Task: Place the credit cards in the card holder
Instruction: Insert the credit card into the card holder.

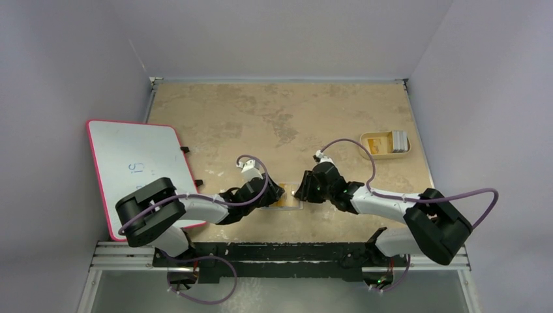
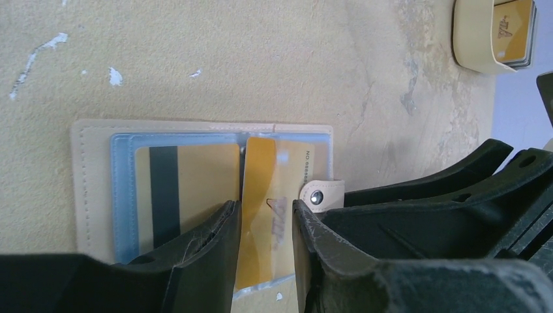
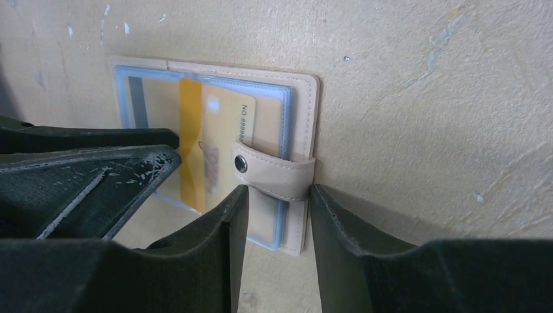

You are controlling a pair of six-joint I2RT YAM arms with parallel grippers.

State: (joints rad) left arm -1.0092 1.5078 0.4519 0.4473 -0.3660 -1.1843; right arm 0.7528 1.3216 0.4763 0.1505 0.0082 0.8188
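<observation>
At the near middle of the worn tan bench (image 1: pixel 274 117), between a pink-edged whiteboard (image 1: pixel 137 163) on the left and a shallow tan tray (image 1: pixel 372 147) far off to the right, both arms meet over the card holder (image 2: pixel 91 182). It lies open and flat, a tan stitched cover with a light-blue lining and clear sleeves. The tray holds a small stack of cards (image 1: pixel 398 140) with a gold one on top. In the holder's left sleeve sits a gold card (image 2: pixel 195 176) with a dark stripe down it. A second gold card (image 2: pixel 257 176) is partly in the right sleeve: one long strip is bare and bright, the rest is pale under the plastic, with a printed number along its edge. The left pincer (image 2: pixel 264 205) is partly open, its fingers either side of that bare strip, gripping nothing that I can see. The right pincer (image 3: pixel 279 189) has a narrow gap, and the holder's tan strap (image 3: pixel 280 176) with its round snap (image 3: pixel 241 163) lies across it; whether the fingers pinch the strap I cannot tell.
</observation>
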